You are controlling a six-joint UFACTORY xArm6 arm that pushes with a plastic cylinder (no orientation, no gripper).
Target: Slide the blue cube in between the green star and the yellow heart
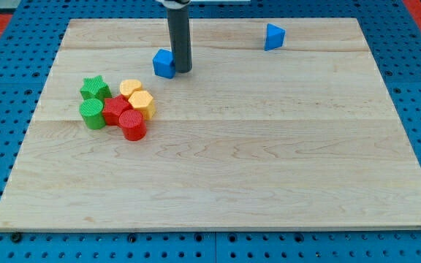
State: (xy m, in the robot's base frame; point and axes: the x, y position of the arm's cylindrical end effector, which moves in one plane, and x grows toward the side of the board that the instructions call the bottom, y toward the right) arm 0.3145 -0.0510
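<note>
The blue cube lies on the wooden board near the view's top, left of centre. My tip stands right beside the cube on its right side, touching or nearly touching it. The green star lies at the view's left. The yellow heart lies just right of the star, with a small gap between them. The cube is above and to the right of that gap.
A green cylinder, a red star-like block, a red cylinder and a yellow hexagon cluster below the star and heart. A second blue block, wedge-shaped, lies at the view's top right. The board rests on a blue pegboard.
</note>
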